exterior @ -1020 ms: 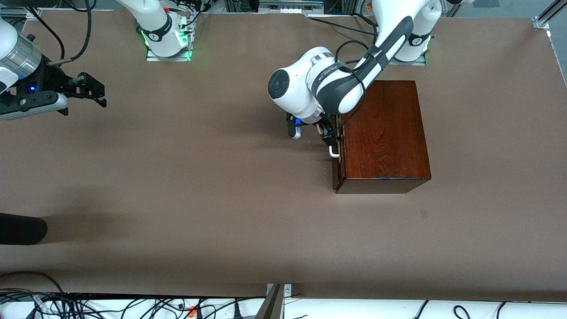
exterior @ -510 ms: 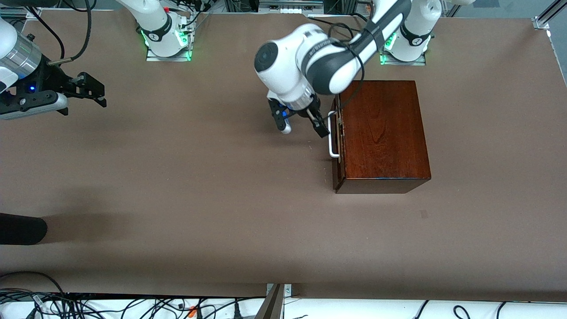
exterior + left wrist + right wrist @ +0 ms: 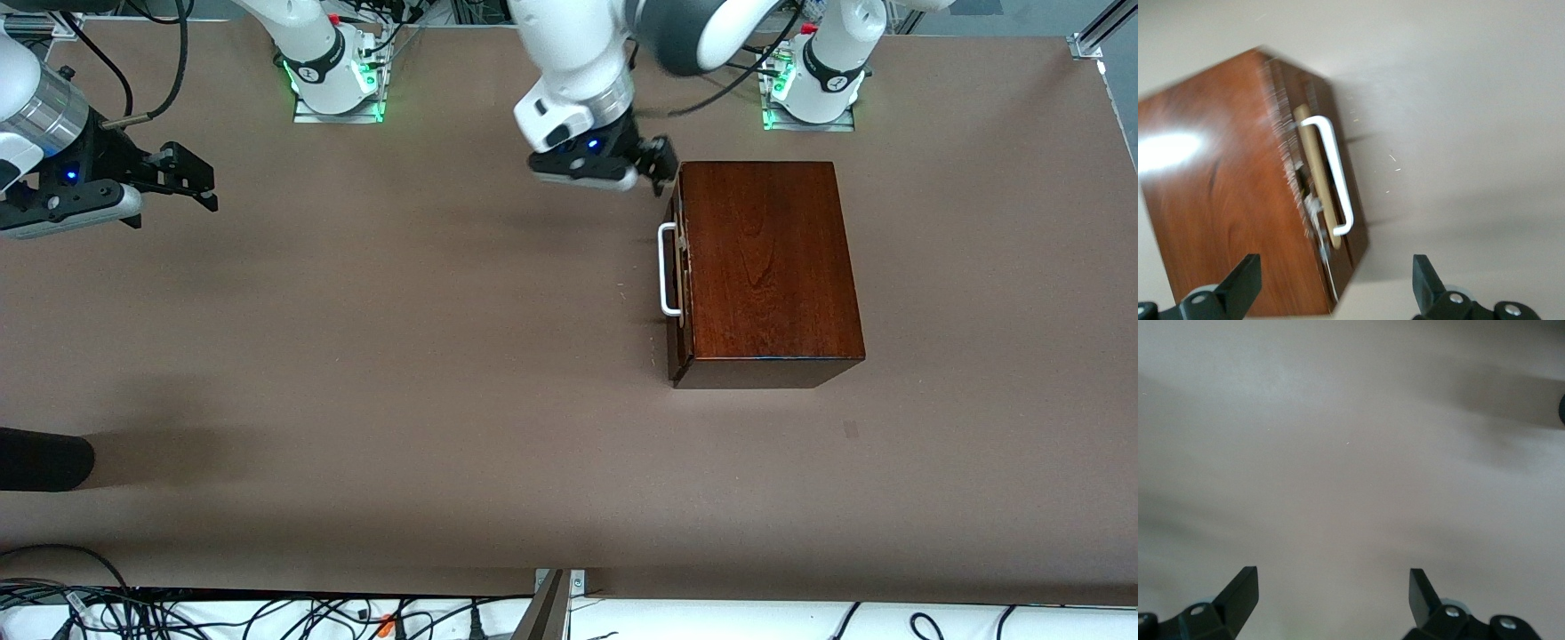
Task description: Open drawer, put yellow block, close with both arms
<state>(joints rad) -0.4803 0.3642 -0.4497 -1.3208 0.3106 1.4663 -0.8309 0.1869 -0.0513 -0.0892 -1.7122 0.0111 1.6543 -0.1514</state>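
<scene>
The drawer (image 3: 679, 276) sits shut in the dark mahogany box (image 3: 769, 267), toward the left arm's end of the table (image 3: 400, 373), its white bar handle (image 3: 664, 270) facing the right arm's end; only a thin pale-wood edge shows at the front. No yellow block appears in any view, so it may be inside, though that cannot be confirmed.

The left gripper (image 3: 658, 169) hangs over the table just beside the box's corner farthest from the front camera, fingers (image 3: 1238, 287) spread and empty, clear of the handle. The right gripper (image 3: 191, 182) waits over bare table at the right arm's end, its fingers (image 3: 1241, 590) also wide apart and holding nothing.

Judged from this, the closing step looks done and the task seems at its end. If anything remains, it is checking that the drawer front sits flush.
</scene>
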